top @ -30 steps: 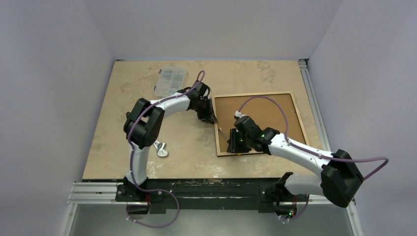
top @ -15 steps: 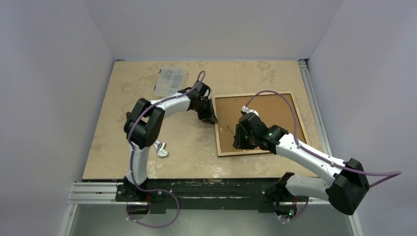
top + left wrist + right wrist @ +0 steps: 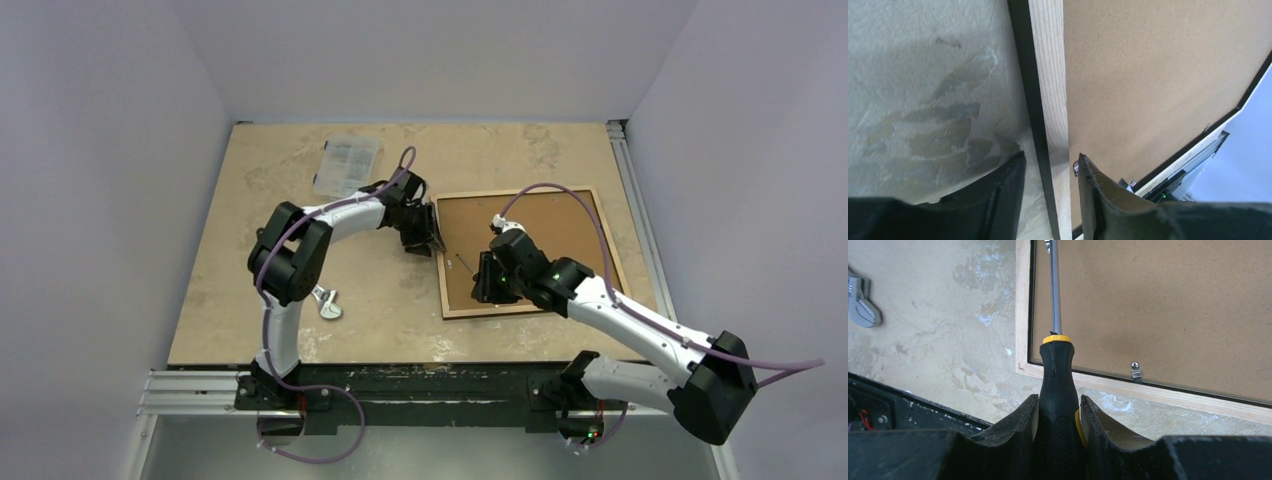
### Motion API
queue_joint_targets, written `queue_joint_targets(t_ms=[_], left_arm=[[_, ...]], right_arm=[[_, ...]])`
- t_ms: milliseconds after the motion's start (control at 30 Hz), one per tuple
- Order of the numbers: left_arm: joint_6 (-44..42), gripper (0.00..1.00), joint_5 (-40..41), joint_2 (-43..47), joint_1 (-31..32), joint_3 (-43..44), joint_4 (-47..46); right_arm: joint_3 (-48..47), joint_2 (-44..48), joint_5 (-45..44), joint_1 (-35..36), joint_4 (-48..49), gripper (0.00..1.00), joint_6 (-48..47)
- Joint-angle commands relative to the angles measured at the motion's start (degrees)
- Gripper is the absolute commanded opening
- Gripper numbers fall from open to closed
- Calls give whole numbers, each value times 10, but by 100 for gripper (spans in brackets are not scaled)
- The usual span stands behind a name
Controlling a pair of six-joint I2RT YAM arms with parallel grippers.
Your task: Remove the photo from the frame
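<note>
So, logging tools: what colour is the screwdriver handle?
The screwdriver handle is black, yellow-collared; right wrist view.

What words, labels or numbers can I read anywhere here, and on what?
Nothing here is legible.
On the clear plastic box: dark print, too small to read.
On the screwdriver: black and yellow handle, no lettering visible.
On the frame: bare wood edge and plain brown backing, no label.
</note>
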State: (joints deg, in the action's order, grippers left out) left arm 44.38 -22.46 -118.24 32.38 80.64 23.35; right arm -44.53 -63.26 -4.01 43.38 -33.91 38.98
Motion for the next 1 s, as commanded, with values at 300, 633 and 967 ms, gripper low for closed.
queue_joint_targets(t_ms=[300, 633, 967], left_arm=[[55, 52, 42, 131, 46, -126, -71], [66, 47, 85, 185, 118, -207, -95], [81, 47, 127, 223, 152, -208, -37]], right_arm=[[25, 68, -29, 0, -7, 0, -5], [32, 116, -35, 0, -28, 0, 3], [52, 166, -49, 0, -25, 0, 20]])
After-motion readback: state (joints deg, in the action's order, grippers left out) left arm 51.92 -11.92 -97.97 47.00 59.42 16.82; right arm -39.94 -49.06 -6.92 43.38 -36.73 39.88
